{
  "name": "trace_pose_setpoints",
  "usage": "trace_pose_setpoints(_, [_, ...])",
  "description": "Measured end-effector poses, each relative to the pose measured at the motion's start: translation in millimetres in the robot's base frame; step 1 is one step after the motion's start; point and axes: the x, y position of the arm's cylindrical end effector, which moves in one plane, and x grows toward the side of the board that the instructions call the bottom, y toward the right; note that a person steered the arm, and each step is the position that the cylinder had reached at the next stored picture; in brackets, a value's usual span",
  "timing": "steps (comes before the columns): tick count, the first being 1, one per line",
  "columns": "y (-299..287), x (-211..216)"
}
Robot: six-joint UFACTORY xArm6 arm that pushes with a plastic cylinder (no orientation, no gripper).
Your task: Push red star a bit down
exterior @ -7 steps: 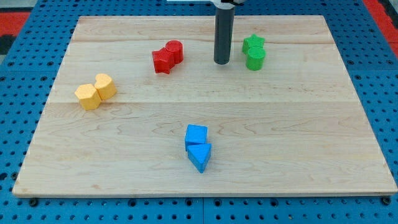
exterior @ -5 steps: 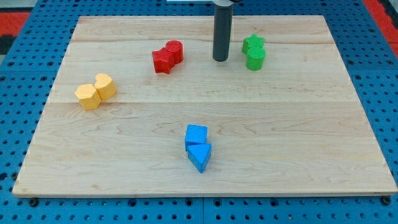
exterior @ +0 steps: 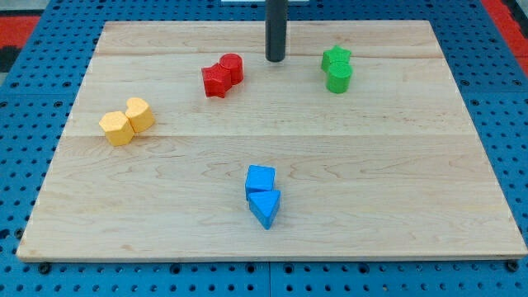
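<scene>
My tip sits near the board's top edge, about midway across, on bare wood between the red pair and the green pair, nearer the red one but touching neither. No gripper here, just the rod, so nothing to open or close. The red star lies in the top-left part of the board, touching a red cylinder that sits just up and right of it (the two read as one clump). That placement matters: to send the star toward the bottom edge the tip needs to come at it from its top side, and the cylinder crowds part of that side, so I judge the tip is low near the top edge to swing round behind the star; a push through the cylinder would likely drag both. The star is not yet contacted, so the push has not started. Green star and green cylinder touch each other toward the top-right, clear of the tip. Two yellow blocks near the left edge and the blue cube with blue triangle toward the bottom edge are well apart from the action.
</scene>
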Motion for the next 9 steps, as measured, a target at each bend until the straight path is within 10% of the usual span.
trace_pose_setpoints(9, [-107.0, 139.9])
